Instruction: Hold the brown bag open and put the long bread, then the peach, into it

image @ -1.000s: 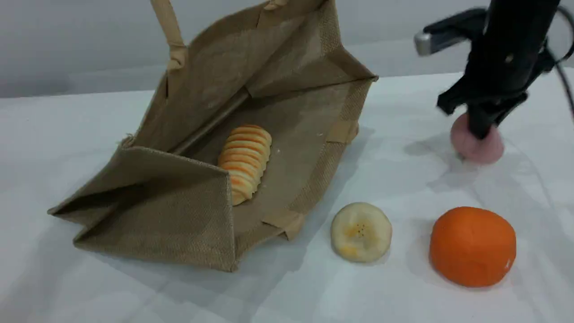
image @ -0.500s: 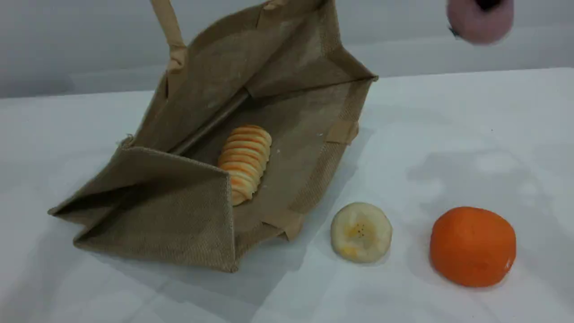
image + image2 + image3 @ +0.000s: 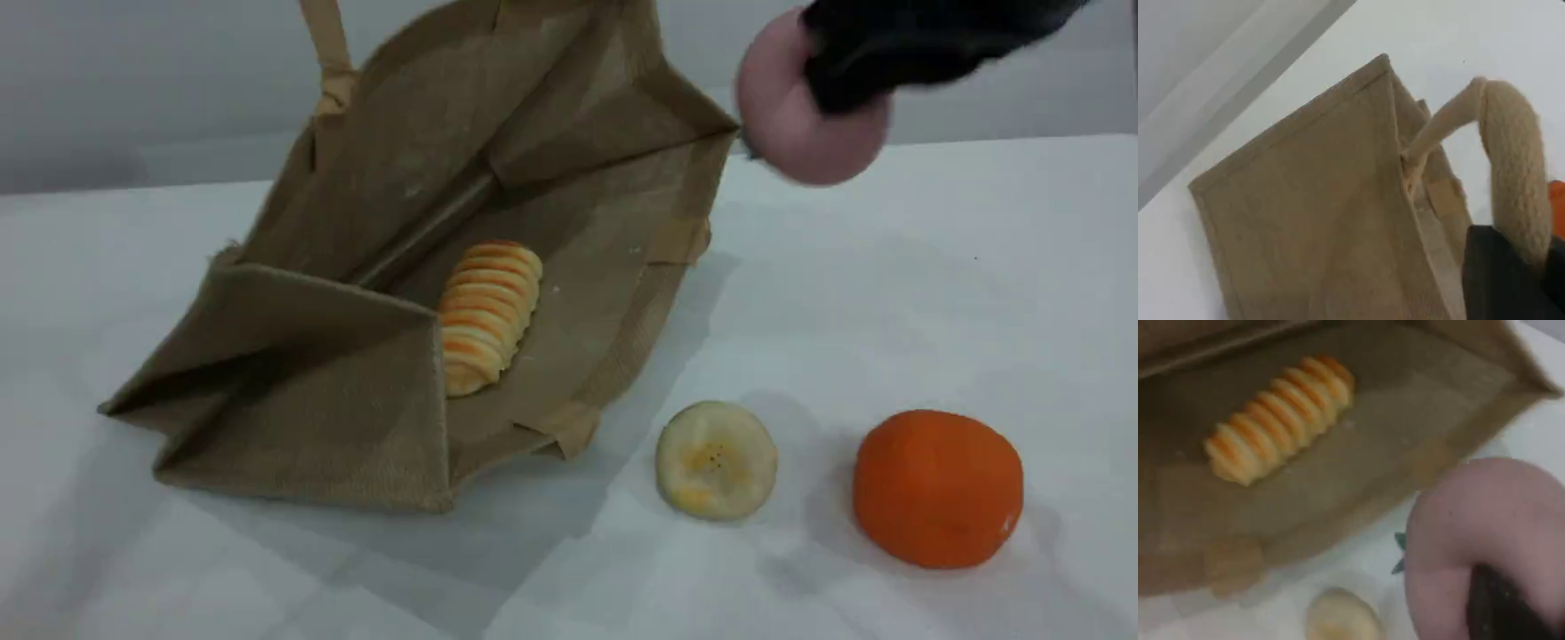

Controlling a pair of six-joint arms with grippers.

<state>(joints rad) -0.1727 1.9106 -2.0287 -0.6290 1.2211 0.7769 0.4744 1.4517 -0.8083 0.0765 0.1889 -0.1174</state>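
Carried the peach (image 3: 800,124) in the air, well clear of the table (image 3: 889,293), just beside the upper right corner of the brown bag (image 3: 356,418) and not yet over its mouth. Found the long bread (image 3: 487,313) already inside, lying on the lower wall of the bag near the fold.

Judged the likeliest slip to be at the rim. Could have clipped that stiff stitched corner with the peach on the way in and knocked it loose, or pushed the bag sideways. Could also have let go too early, short of the opening. Would then have sent the round peach rolling off across the table, perhaps down toward the banana slice (image 3: 716,460) and the orange ball (image 3: 937,487). Might have dropped it onto the bread as well, though with little harm done. Saw a second risk on the other side. Would have lost the open mouth if the handle (image 3: 1511,153) had slid out of the grip and the upper wall had sagged.

Gripped the peach with the right gripper (image 3: 889,53), jaws clenched into its soft pink skin from above. Showed one dark fingertip (image 3: 1505,607) pressed against the peach in the right wrist view, with the bag and bread below and beyond. Pinched the padded beige handle with the left gripper (image 3: 1511,280), jaws clamped tight on the loop. Held the upper wall lifted that way, with the mouth gaping toward the right.
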